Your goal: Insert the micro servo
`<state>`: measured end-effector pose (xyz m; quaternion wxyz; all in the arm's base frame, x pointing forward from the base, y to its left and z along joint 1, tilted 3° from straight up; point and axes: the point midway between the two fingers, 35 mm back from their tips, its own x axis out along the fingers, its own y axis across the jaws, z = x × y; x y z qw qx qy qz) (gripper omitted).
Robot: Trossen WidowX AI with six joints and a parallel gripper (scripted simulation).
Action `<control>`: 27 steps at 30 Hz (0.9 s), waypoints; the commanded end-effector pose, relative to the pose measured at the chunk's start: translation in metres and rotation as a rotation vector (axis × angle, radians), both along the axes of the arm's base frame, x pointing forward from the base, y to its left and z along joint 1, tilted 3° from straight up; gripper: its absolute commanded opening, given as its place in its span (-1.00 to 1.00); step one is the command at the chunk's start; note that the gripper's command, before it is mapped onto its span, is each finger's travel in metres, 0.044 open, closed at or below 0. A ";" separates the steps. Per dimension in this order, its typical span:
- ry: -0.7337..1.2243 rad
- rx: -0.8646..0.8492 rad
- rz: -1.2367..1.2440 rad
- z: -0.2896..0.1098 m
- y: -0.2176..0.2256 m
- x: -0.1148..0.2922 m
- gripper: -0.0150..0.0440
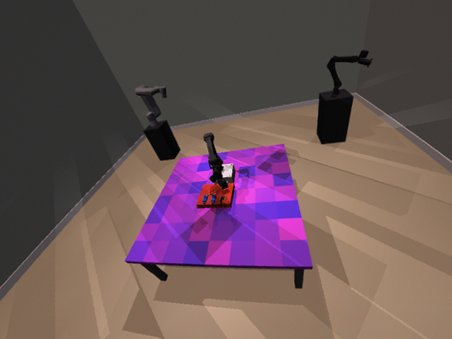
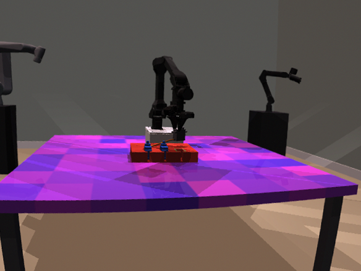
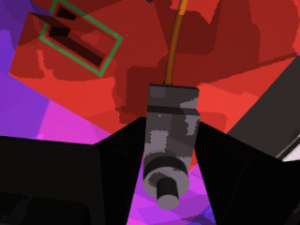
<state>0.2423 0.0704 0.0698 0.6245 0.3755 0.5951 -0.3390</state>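
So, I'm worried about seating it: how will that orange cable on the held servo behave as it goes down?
Probably pliant: the orange cable curves gently away from the grey micro servo. It may drag over the red deck. It likely won't find the green-marked pocket notch unguided.
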 end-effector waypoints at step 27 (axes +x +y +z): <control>-0.028 -0.069 1.042 0.000 0.000 0.001 -0.49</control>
